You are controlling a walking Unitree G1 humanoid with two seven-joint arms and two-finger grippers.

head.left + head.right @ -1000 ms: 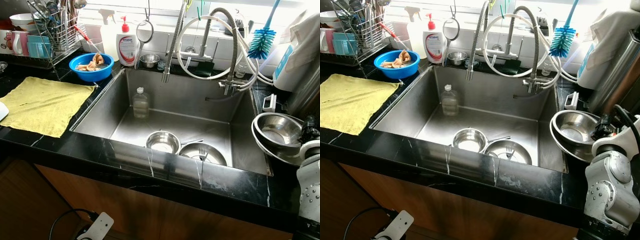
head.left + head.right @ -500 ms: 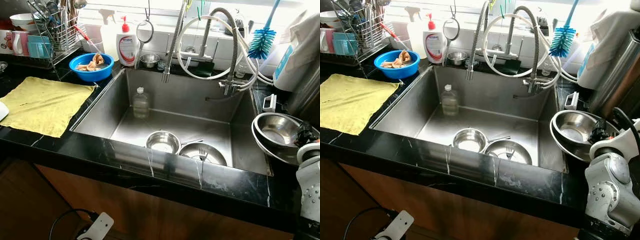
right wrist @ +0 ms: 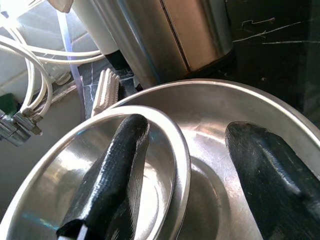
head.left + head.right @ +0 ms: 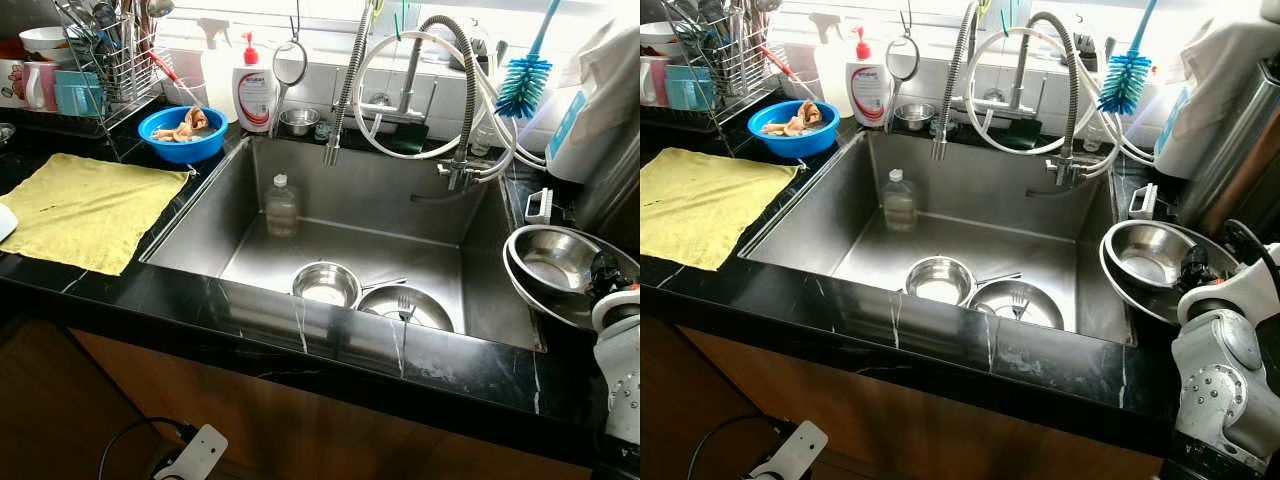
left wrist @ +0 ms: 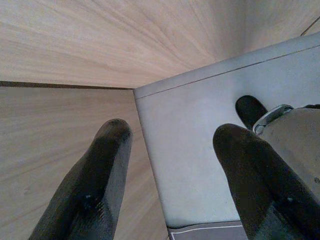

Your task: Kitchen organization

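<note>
— See the right gripper (image 3: pixel 182 165) over on the right-hand counter? Its fingers are spread wide, one black finger (image 3: pixel 112 180) down inside the smaller steel bowl (image 3: pixel 65 180), the other over the larger steel bowl (image 3: pixel 260 110) it nests in. The smaller bowl's rim runs between them, but nothing is clamped yet.

— So what worries you?

— Two bowls stacked, both slick metal. If the fingers close on that thin rim off-centre, I'd guess the inner bowl tips or slides out, or drags the outer one along. They sit just beside the sink's (image 4: pixel 190 235) right edge, so a slip could send one clattering down onto the small pan (image 4: pixel 325 283) and the plate with the fork (image 4: pixel 405 305) at the near side of the basin.

— What do the bowls look like?

— Shiny stainless, round, seemingly empty, bright glare in the bottoms. A tall steel canister (image 3: pixel 165 35) stands just behind them, and a small white brush (image 4: pixel 539 205) lies on the far side.

— And the other arm?

— The left gripper (image 5: pixel 172 175) hangs low beside wooden cabinet fronts, fingers apart, holding nothing.

— Anything else in reach?

— A clear bottle (image 4: pixel 281 207) stands at the far side of the sink, well apart from the bowls. The yellow cloth (image 4: pixel 85 205) and blue bowl (image 4: pixel 183 132) are away on the left counter.
</note>
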